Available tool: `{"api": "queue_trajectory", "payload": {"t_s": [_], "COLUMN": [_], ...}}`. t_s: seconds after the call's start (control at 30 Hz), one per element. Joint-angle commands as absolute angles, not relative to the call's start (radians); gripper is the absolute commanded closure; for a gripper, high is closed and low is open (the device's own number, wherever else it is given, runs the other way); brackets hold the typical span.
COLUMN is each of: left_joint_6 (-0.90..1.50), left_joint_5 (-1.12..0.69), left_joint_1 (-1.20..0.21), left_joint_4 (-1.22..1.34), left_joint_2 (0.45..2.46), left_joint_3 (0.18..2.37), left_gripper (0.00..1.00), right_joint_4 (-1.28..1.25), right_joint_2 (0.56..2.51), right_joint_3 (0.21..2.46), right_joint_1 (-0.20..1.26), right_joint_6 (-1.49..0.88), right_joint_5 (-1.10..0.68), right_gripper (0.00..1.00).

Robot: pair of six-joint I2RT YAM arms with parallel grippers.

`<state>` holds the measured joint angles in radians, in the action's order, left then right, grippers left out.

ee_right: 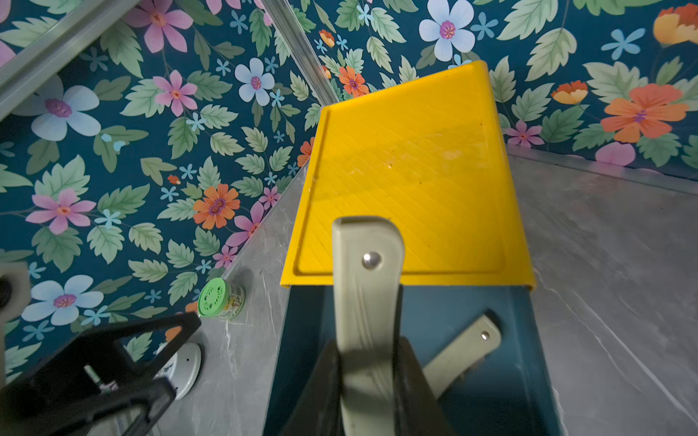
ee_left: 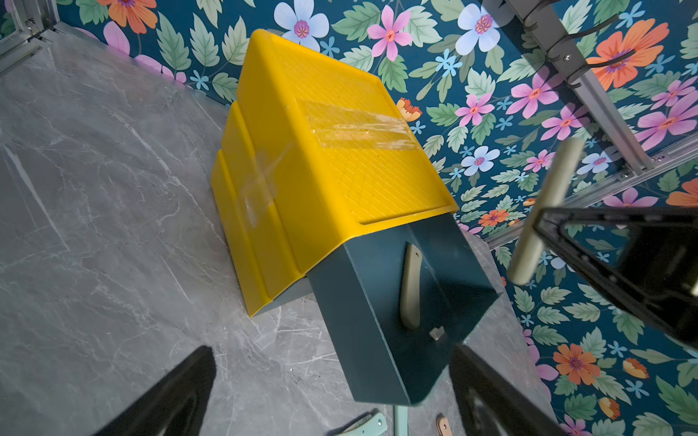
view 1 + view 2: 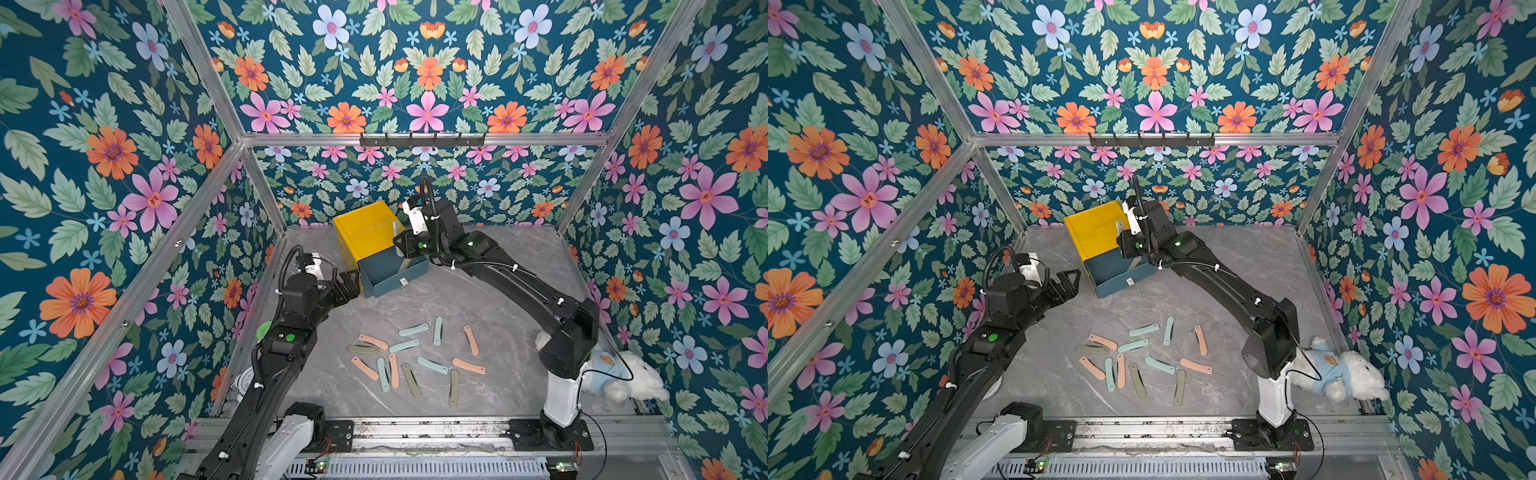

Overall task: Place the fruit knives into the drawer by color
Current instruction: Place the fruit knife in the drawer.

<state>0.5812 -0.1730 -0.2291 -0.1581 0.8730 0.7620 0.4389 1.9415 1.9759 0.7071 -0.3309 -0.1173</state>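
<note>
My right tool (image 1: 370,377) is clamped on a green knife (image 1: 364,264) above the open drawer (image 3: 390,289) near the back edge of the table (image 3: 498,291). My left tool (image 2: 332,355) gapes empty. The knife looks light, stiff and slick, so pinch mid-body.

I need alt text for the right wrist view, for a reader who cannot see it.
The right gripper holds an olive-green folded fruit knife above the open dark teal drawer of a yellow plastic cabinet. A second olive-green knife lies inside it.

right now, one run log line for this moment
right gripper: shut on green knife over open drawer | in drawer: second green knife | left gripper: open, empty | table: other knives loose
</note>
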Motion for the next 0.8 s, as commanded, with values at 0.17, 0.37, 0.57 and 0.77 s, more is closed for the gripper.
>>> {"api": "queue_trajectory", "payload": {"t_s": [0.17,0.37,0.57,0.77], "left_joint_6": [0.580,0.569,0.562,0.530], "left_joint_5": [-0.199,-0.199,-0.211,-0.301], "left_joint_1": [-0.228,-0.229,-0.229,-0.231], "left_joint_4": [-0.150,-0.147,-0.153,-0.164], "left_joint_2": [0.879,0.886,0.889,0.915], "left_joint_3": [0.761,0.757,0.771,0.823], "left_gripper": [0.00,0.01,0.01,0.01], "right_joint_4": [0.400,0.373,0.378,0.409], "right_joint_2": [1.932,1.916,1.882,1.750], "right_joint_3": [1.872,1.837,1.864,1.750], "right_joint_1": [0.697,0.695,0.694,0.688], "right_joint_6": [-0.382,-0.399,-0.426,-0.469], "right_joint_5": [-0.139,-0.131,-0.146,-0.141], "right_gripper": [0.84,0.59,0.48,0.46]}}
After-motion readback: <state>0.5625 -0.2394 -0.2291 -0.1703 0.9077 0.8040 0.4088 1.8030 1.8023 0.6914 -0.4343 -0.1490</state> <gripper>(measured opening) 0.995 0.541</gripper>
